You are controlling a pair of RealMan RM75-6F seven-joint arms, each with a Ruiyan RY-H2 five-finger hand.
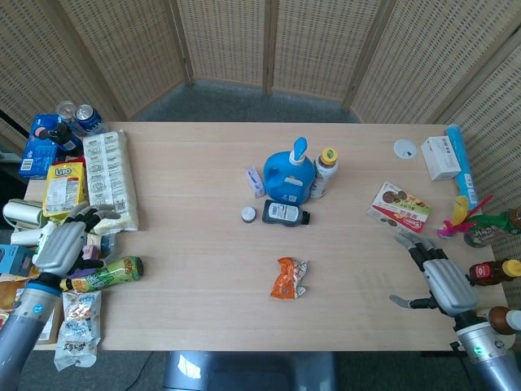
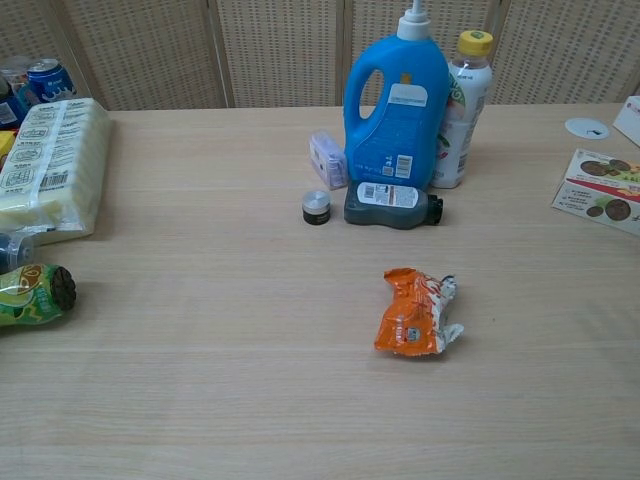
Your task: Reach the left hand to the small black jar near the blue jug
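Observation:
The small black jar [image 1: 248, 214] with a silver lid stands on the table just left of a dark bottle lying on its side [image 1: 285, 213], in front of the blue jug [image 1: 287, 174]. In the chest view the jar [image 2: 316, 207] sits left of the jug [image 2: 396, 102]. My left hand [image 1: 59, 244] hovers over the snacks at the table's left edge, fingers spread and empty, far left of the jar. My right hand [image 1: 440, 279] is open near the right edge. Neither hand shows in the chest view.
An orange snack packet [image 1: 289, 278] lies in front of the jar. A green bottle [image 1: 110, 273], a long cracker pack [image 1: 111, 179], cans [image 1: 80, 116] and packets crowd the left side. A slim bottle [image 1: 324, 171], a small purple box [image 1: 256, 181] and a red-and-white box [image 1: 399, 205] lie around the jug.

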